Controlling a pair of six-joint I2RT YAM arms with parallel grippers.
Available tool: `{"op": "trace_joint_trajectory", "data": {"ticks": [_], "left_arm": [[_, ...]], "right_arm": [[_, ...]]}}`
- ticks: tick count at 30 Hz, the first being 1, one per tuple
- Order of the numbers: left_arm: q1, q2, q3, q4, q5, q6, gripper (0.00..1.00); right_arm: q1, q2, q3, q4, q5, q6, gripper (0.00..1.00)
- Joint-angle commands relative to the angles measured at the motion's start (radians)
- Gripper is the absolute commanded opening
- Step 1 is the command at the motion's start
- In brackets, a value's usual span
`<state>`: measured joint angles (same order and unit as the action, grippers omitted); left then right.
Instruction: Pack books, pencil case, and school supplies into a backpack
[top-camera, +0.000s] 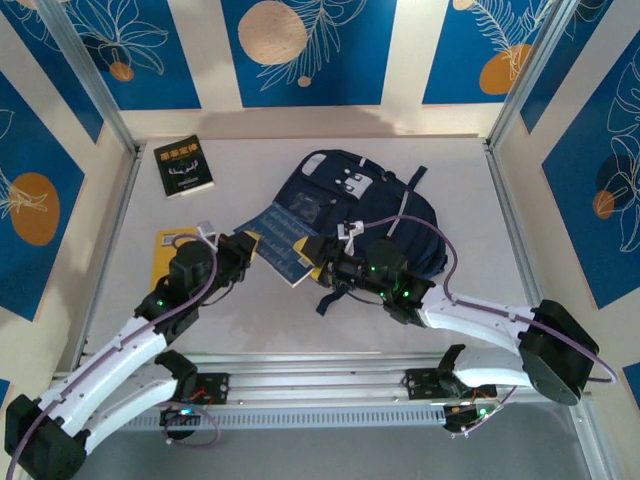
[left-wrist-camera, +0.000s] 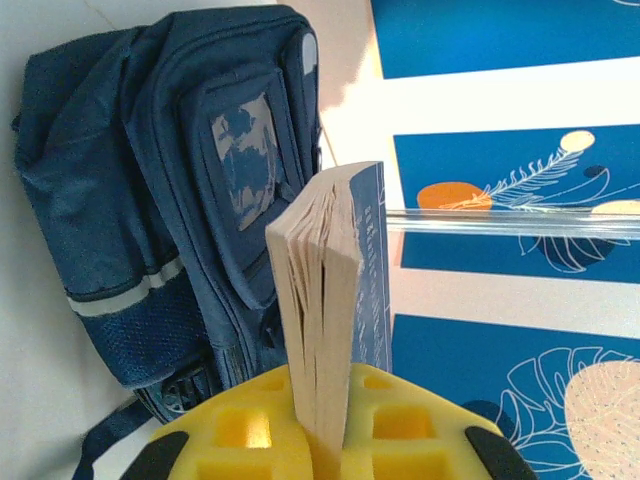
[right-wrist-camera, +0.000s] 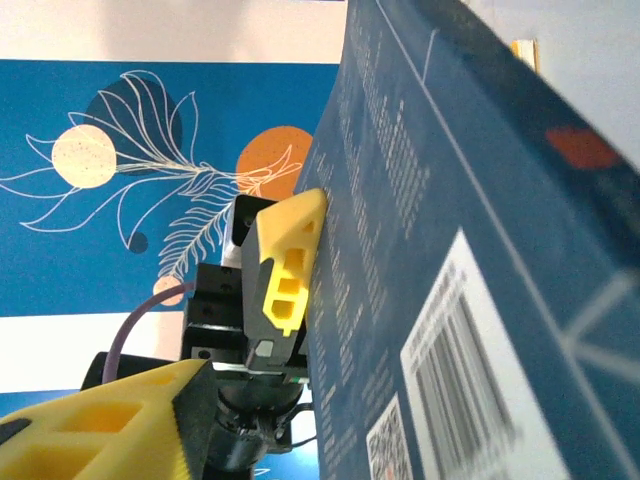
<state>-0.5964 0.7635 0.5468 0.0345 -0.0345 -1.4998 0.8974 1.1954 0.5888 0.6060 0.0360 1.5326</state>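
Ringing seemingly grey table (top-camera: 285, 322): blue-patterned walls (top-camera: 330, 60)

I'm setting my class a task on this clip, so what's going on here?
The left gripper is shut on a dark blue book, holding it on edge next to the backpack. The right gripper sits close to the same book; whether it grips it is unclear. A black book and a yellow book lie on the table, not yet packed.
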Motion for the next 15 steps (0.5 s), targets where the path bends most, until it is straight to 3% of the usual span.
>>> {"op": "trace_joint_trajectory", "data": {"ticks": [1, 11, 15], "left_arm": [[-0.032, -0.004, 0.005, 0.036, -0.046, -0.036, 0.00], [-0.081, 0.016, 0.001, 0.005, -0.084, -0.044, 0.00], [-0.094, 0.007, 0.018, -0.029, -0.114, -0.012, 0.00]], "right_arm": [[-0.003, 0.004, 0.021, 0.068, 0.061, -0.034, 0.54], [-0.035, 0.029, 0.021, 0.071, 0.045, -0.033, 0.27], [-0.034, 0.009, 0.038, -0.027, 0.051, -0.046, 0.27]]}}
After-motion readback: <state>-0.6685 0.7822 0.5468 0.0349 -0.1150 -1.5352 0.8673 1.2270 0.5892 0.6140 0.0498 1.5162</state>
